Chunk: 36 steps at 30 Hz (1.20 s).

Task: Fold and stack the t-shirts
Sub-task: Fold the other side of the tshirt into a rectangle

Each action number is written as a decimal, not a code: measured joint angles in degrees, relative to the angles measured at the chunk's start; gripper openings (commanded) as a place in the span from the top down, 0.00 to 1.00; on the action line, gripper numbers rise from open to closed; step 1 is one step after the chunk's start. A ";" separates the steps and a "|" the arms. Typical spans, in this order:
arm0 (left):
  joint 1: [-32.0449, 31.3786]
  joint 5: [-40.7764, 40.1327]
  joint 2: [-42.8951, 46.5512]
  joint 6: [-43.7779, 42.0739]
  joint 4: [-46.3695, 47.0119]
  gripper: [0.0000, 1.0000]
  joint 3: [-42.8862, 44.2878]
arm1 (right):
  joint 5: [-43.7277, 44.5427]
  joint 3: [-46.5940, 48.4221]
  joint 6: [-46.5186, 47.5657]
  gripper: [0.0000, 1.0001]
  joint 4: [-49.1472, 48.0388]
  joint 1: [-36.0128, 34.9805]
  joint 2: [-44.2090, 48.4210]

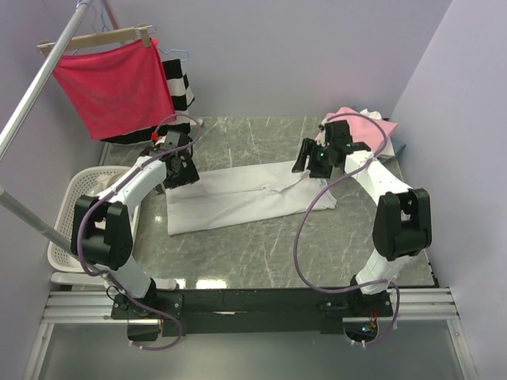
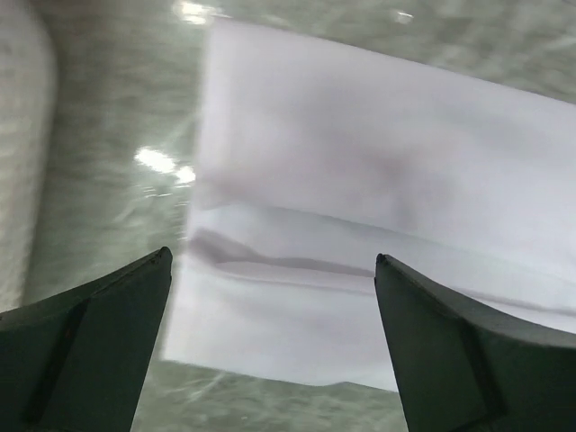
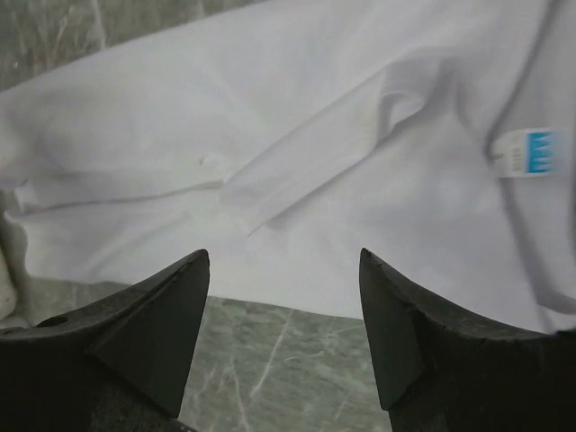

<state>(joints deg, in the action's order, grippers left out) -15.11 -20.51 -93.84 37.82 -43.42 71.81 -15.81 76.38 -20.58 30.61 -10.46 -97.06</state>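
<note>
A white t-shirt (image 1: 238,198) lies folded lengthwise into a long strip across the middle of the marble table. It fills the left wrist view (image 2: 378,180) and the right wrist view (image 3: 297,135), where its small blue-and-white neck label (image 3: 531,148) shows. My left gripper (image 1: 176,170) is open and empty above the strip's far left end (image 2: 273,261). My right gripper (image 1: 305,162) is open and empty above its far right end (image 3: 284,256). A pile of pink, white and blue-grey shirts (image 1: 368,127) lies at the back right.
A white plastic basket (image 1: 71,214) stands at the table's left edge. A red cloth on a wooden hanger (image 1: 115,83) and a black-and-white striped garment (image 1: 178,83) hang from a rail at the back left. The right arm's purple cable (image 1: 305,229) loops over the table.
</note>
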 measured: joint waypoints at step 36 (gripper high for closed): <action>-2.23 9.14 -8.66 -3.98 8.04 0.01 4.42 | -15.72 11.76 -8.72 0.27 -11.76 -3.58 -24.37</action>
<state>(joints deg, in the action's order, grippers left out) -17.34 -11.38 -102.50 33.85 -35.38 76.23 -31.53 88.14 -29.30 18.85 -14.04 -121.43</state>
